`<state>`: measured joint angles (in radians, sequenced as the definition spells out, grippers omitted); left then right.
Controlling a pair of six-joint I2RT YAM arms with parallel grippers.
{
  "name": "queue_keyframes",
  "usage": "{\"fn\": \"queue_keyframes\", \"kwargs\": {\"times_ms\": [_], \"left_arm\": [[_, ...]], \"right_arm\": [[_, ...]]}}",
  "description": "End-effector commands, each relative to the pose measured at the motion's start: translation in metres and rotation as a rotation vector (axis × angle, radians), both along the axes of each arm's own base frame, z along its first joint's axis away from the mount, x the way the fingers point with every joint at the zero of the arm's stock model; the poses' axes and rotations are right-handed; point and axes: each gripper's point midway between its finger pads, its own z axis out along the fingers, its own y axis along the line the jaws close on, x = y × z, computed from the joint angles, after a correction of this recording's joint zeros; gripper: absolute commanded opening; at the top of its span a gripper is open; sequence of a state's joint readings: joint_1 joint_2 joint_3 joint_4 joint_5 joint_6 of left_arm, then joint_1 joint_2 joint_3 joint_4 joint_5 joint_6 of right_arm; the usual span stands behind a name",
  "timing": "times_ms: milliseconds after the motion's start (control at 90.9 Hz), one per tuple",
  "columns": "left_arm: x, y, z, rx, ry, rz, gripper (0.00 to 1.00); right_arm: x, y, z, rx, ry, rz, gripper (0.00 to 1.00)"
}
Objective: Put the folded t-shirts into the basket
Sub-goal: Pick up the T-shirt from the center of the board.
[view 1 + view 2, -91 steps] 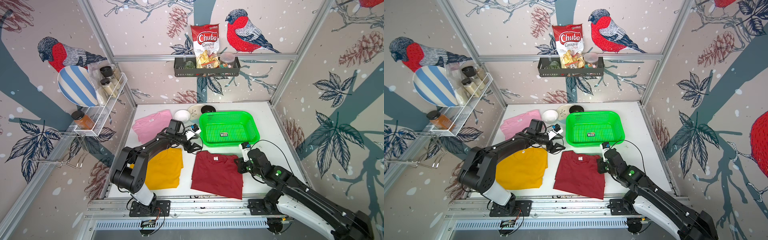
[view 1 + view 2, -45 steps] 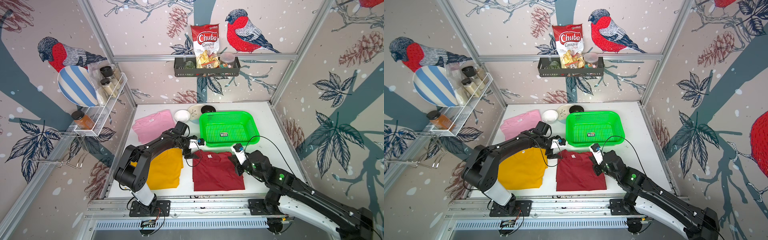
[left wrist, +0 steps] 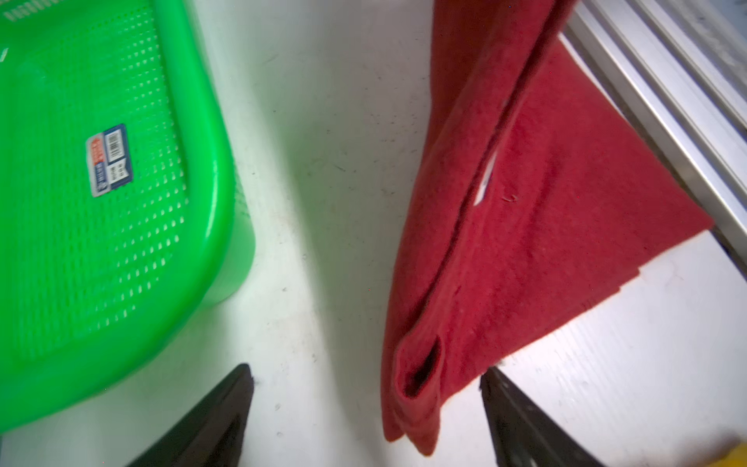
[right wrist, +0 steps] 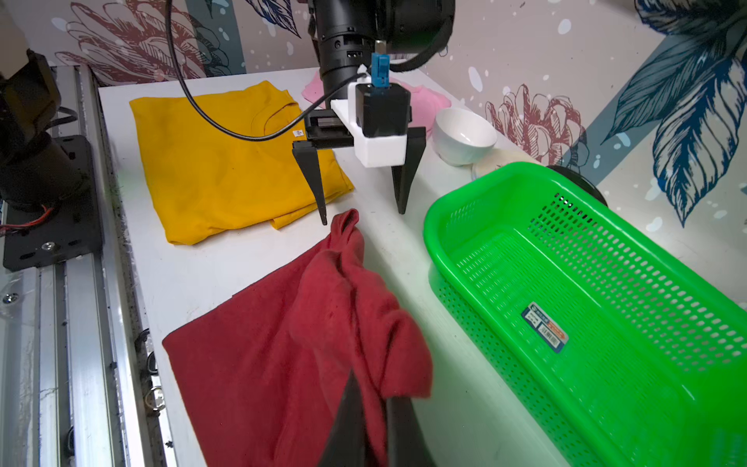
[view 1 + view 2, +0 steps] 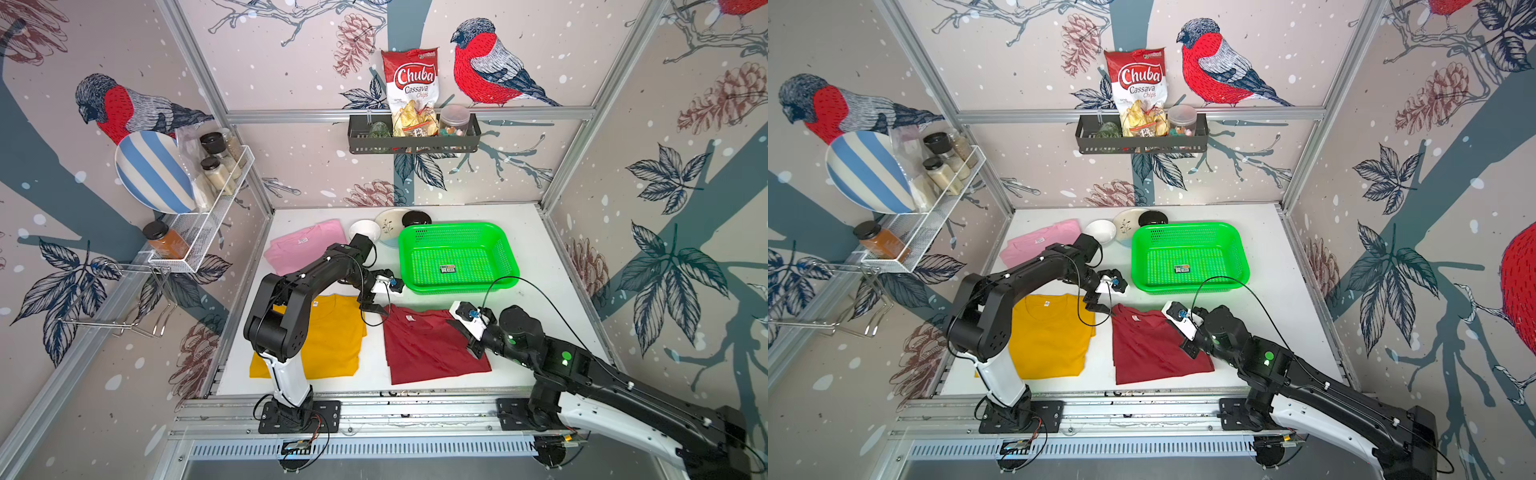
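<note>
In both top views the left arm [image 5: 291, 297] bends up from the lower left of the frame, elbow high. Its left gripper [image 5: 374, 304] points down with jaws spread wide, holding nothing, just above the upper left corner of the dark red t-shirt [image 5: 428, 353]. The right arm [image 5: 582, 365] reaches in low from the lower right. The right gripper [image 4: 366, 404] is clamped on a bunched fold at that shirt's right edge, raising it off the surface.

A second ago the left gripper was higher in the frame, beside the basket's corner, and the red shirt lay flatter and wider.

The mustard t-shirt [image 5: 332, 340] lies lower left and the pink t-shirt [image 5: 299, 249] upper left, both flat on the white table [image 5: 540, 291]. The green basket [image 5: 457, 227] sits centre right, with a sticker [image 5: 448, 269] on its floor. The walls [image 5: 291, 62] show red-breasted birds. A black shelf [image 5: 415, 145] holds a chips bag [image 5: 410, 83].
</note>
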<state>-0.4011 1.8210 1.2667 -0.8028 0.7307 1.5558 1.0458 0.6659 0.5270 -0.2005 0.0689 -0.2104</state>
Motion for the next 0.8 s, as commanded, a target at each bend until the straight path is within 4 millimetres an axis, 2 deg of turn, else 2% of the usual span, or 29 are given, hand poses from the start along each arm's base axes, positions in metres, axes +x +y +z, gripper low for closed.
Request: {"fn": "queue_keyframes", "kwargs": {"times_ms": [0, 176, 286, 374, 506, 539, 594, 792], "left_arm": [[-0.024, 0.001, -0.002, 0.028, 0.055, -0.094, 0.85], [-0.026, -0.005, -0.015, 0.07, 0.016, -0.125, 0.84], [-0.027, -0.009, -0.015, 0.059, 0.018, -0.133, 0.78], [-0.03, -0.01, -0.016, 0.058, 0.025, -0.146, 0.65], [-0.036, -0.01, -0.014, 0.052, 0.044, -0.169, 0.34], [-0.038, -0.009, -0.013, 0.053, 0.052, -0.178, 0.2], [-0.04, -0.008, -0.009, 0.058, 0.058, -0.185, 0.01], [-0.048, -0.01, 0.023, 0.012, 0.067, -0.16, 0.0]], "right_arm": [[0.001, 0.007, 0.025, 0.061, -0.076, 0.021, 0.0], [-0.001, 0.007, 0.036, 0.085, -0.101, 0.029, 0.0], [-0.002, 0.005, 0.041, 0.097, -0.115, 0.029, 0.0], [-0.003, 0.003, 0.044, 0.107, -0.124, 0.027, 0.0], [-0.003, -0.001, 0.048, 0.118, -0.132, 0.017, 0.0], [-0.003, -0.002, 0.049, 0.123, -0.13, 0.015, 0.0], [0.0, -0.005, 0.051, 0.129, -0.119, -0.014, 0.0], [0.031, -0.04, 0.062, 0.157, -0.045, -0.264, 0.0]]}}
